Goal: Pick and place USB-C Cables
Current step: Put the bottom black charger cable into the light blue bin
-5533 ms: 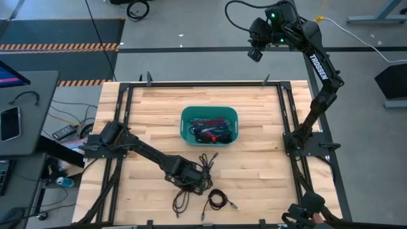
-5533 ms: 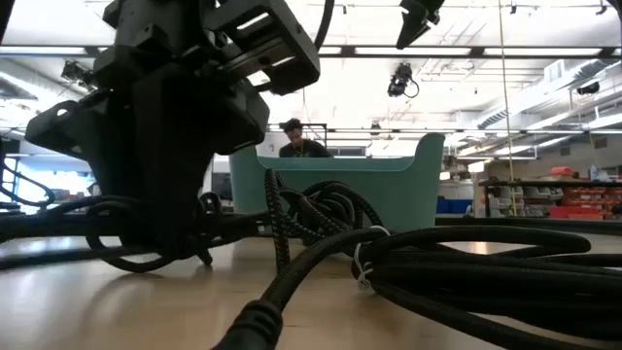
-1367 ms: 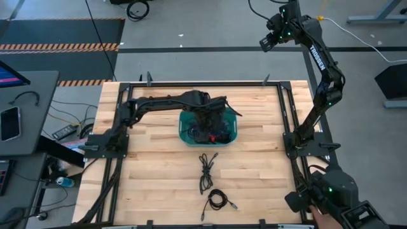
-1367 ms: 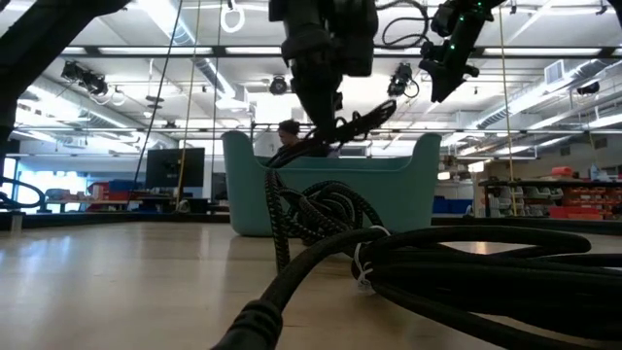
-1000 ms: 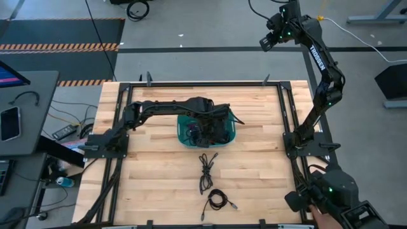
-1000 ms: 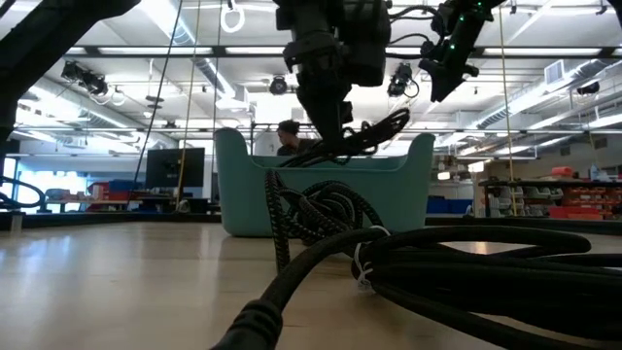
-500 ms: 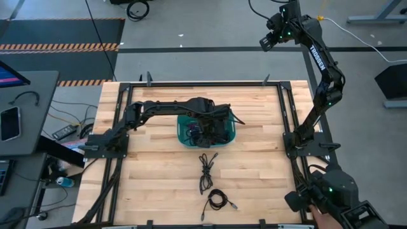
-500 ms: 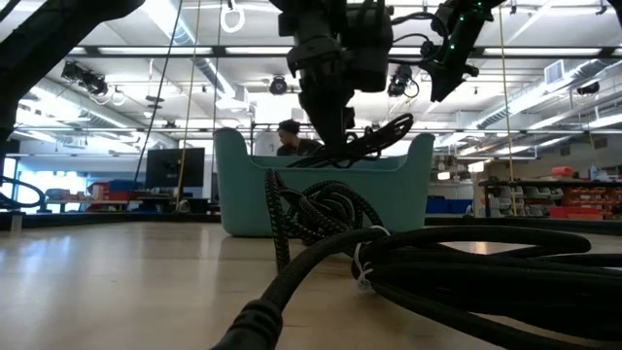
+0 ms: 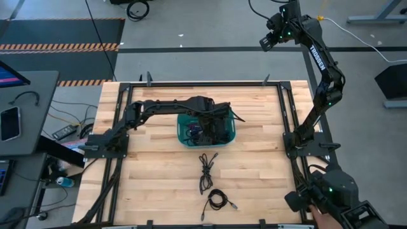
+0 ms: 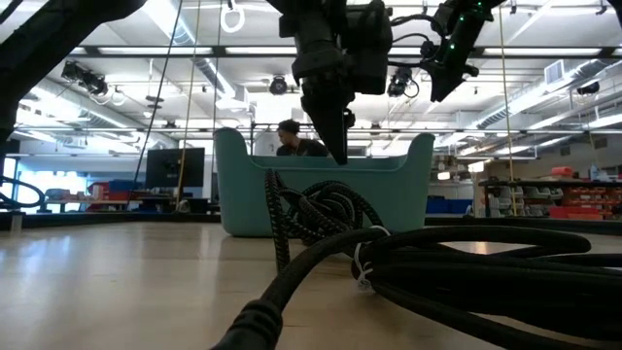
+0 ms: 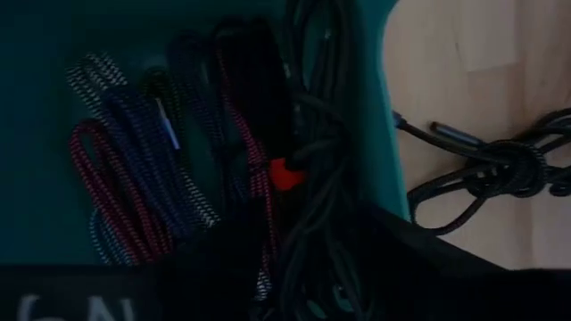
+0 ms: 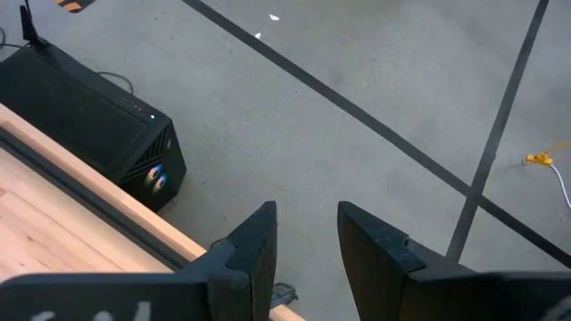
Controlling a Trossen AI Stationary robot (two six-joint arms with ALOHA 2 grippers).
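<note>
Left gripper (image 9: pixel 213 127): over the teal bin (image 9: pixel 182 135), can't tell if fingers are apart.
Cables (image 11: pixel 143 169): piled right under it (many colors).
Right gripper (image 12: pixel 306 234): empty, fingers apart.

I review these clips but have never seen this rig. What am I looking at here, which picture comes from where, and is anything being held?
Two dark robot arms work at a wooden table. One camera looks straight down, one sits at table height, and one rides on each wrist. The left gripper hangs over a teal bin full of coloured cables; its fingers seem to hold nothing. Two black cable bundles lie on the table: a loose one near the bin and a coiled one farther off. The right gripper is raised beyond the table, open and empty, facing the floor.
</note>
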